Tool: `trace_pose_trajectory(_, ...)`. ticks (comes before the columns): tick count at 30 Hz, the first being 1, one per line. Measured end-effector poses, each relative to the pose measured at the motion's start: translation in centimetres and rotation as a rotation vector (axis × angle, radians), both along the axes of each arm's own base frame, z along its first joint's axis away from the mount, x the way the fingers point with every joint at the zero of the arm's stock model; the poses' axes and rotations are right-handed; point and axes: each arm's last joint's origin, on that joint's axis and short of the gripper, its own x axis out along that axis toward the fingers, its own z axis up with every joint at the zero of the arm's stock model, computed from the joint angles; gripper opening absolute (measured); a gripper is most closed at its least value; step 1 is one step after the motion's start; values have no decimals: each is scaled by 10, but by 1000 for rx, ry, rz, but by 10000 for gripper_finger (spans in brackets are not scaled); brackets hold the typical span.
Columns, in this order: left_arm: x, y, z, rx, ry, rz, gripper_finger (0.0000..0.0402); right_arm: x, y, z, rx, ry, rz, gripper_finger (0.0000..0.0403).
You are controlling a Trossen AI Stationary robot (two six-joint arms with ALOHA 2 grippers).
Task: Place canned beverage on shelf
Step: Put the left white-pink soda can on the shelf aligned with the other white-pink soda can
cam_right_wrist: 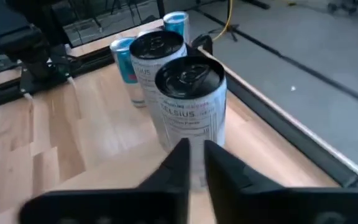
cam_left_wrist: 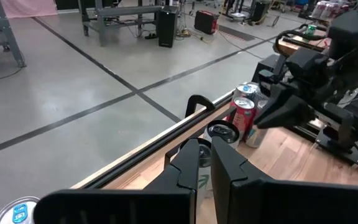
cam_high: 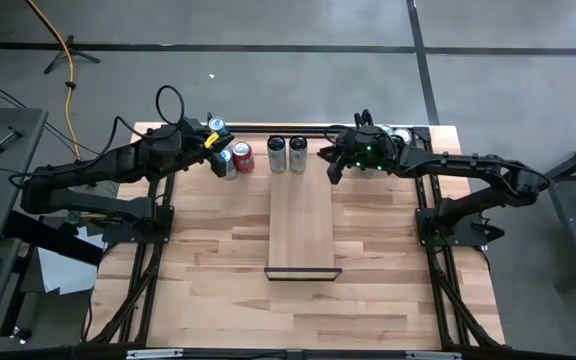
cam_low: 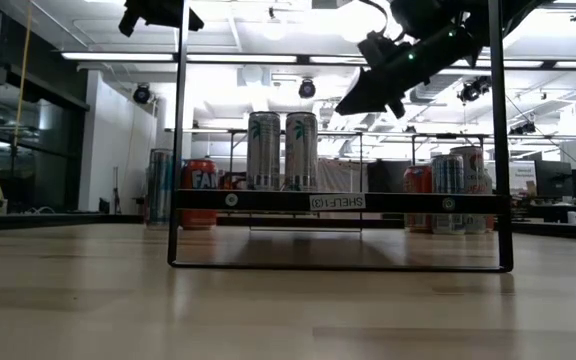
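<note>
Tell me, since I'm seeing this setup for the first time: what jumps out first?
Two tall silver cans stand side by side at the far end of the pale wood shelf mid-table. The right gripper hangs just beside them, fingers shut and holding nothing. The left gripper sits by a cluster of cans, one red, near the table's far edge.
</note>
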Motion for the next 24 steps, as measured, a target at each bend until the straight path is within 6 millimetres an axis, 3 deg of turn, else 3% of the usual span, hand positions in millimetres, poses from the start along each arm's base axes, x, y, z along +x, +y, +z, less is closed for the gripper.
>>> trace_pose_trajectory(4, 0, 0, 0, 3, 2, 9, 0, 3, -2, -4, 20, -7, -32, 25)
trace_pose_trajectory(11, 0, 1, -1, 7, 9, 23, 0, 18, -6, -27, 50, 41, -69, 7)
trace_pose_trajectory(16, 0, 1, -1, 7, 9, 23, 0, 17, -17, -28, 66, 4, -105, 2)
trace_pose_trajectory(24, 0, 1, -1, 6, 9, 22, 0, 18, -17, -27, 108, -28, -103, 0)
